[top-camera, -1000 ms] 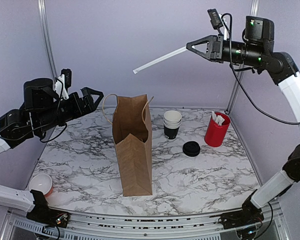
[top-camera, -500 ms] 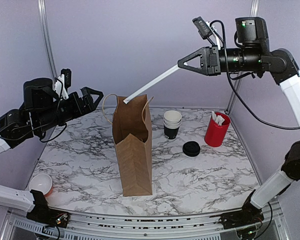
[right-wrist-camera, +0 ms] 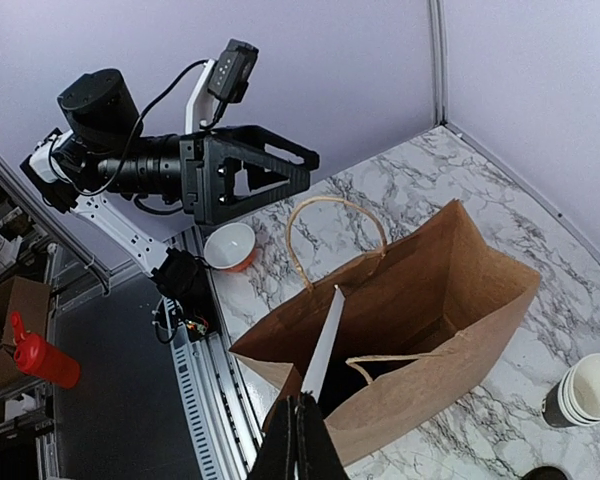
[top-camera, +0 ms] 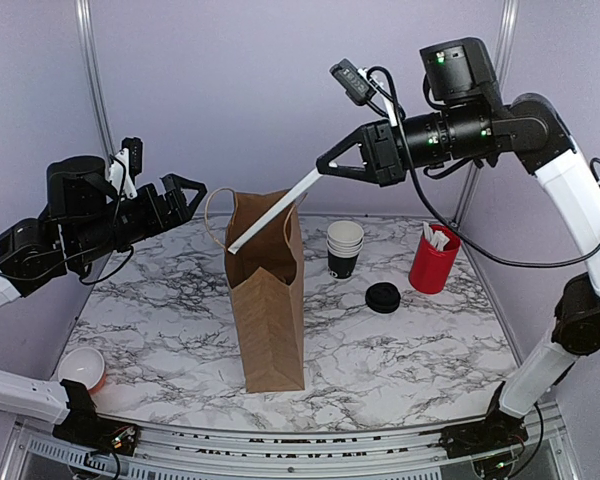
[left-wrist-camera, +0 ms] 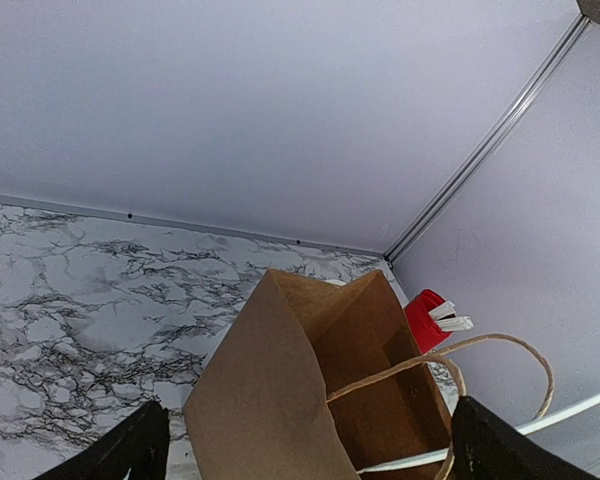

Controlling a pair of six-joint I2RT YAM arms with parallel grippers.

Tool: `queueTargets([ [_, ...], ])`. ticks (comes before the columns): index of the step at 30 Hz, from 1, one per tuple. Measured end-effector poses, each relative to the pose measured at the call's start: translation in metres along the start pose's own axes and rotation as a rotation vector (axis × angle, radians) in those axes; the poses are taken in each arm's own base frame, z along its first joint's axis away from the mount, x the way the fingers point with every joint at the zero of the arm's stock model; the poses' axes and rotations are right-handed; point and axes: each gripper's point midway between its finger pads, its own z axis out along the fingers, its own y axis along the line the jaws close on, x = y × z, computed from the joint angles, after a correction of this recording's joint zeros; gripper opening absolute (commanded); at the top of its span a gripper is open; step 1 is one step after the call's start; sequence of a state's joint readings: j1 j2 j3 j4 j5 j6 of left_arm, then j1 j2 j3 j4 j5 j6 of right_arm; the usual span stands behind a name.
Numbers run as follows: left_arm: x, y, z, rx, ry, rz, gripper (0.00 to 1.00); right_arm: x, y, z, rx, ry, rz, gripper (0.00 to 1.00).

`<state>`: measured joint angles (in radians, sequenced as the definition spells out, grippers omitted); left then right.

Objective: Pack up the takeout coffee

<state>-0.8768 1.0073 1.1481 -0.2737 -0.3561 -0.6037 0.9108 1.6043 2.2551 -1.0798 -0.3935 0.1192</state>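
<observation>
One white stick (top-camera: 275, 212), right gripper (top-camera: 325, 167) jaws clamped on it, should drop tip-first inside brown bag (top-camera: 270, 320) (left gripper (top-camera: 188, 196) jaws apart).

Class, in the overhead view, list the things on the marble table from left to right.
Small white-lined cup, brown paper bag, stack of nested cups, black lid, red cup with white sticks.

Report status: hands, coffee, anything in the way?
Left hand open, beside bag. Right hand shut on white stick, tip at bag mouth. Coffee not in view; black lid on table. Bag upright, open.
</observation>
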Motion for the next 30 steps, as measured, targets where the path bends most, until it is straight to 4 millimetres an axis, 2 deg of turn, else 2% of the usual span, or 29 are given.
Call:
queueTargets([
  [7, 0.0, 0.0, 0.0, -0.001, 0.0, -0.003, 0.99, 0.013, 0.004, 0.019, 0.0, 0.055, -0.018, 0.08],
  [17, 0.0, 0.0, 0.0, -0.001, 0.0, -0.003, 0.99, 0.017, 0.002, 0.024, 0.004, 0.065, -0.02, 0.26],
  [23, 0.003, 0.002, 0.001, -0.007, 0.004, 0.0, 0.99, 0.022, -0.003, 0.031, 0.013, 0.077, -0.015, 0.41],
  [30, 0.003, 0.005, 0.001, -0.018, 0.001, -0.001, 0.99, 0.025, -0.009, 0.033, 0.043, 0.075, -0.017, 0.49],
])
